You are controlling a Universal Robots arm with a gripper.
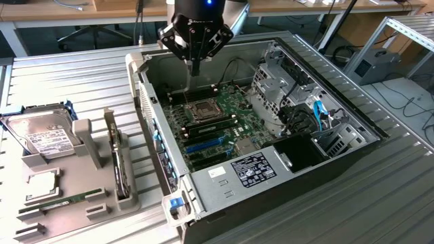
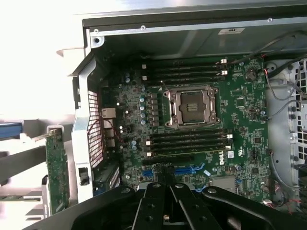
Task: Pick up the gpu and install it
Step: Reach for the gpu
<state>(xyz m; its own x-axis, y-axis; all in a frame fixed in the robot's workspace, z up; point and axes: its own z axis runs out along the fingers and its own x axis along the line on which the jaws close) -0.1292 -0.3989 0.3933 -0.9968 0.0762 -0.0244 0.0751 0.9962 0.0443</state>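
- The gripper is hanging over the open computer case, above the motherboard. Its fingers are pinching fully together and carrying nothing.
- The gpu is standing on its edge in a slot of the grey holder on the exterior view's left. It's sitting outside the case and well apart from the gripper.
- The hard drive and the memory stick are lying in that same holder.
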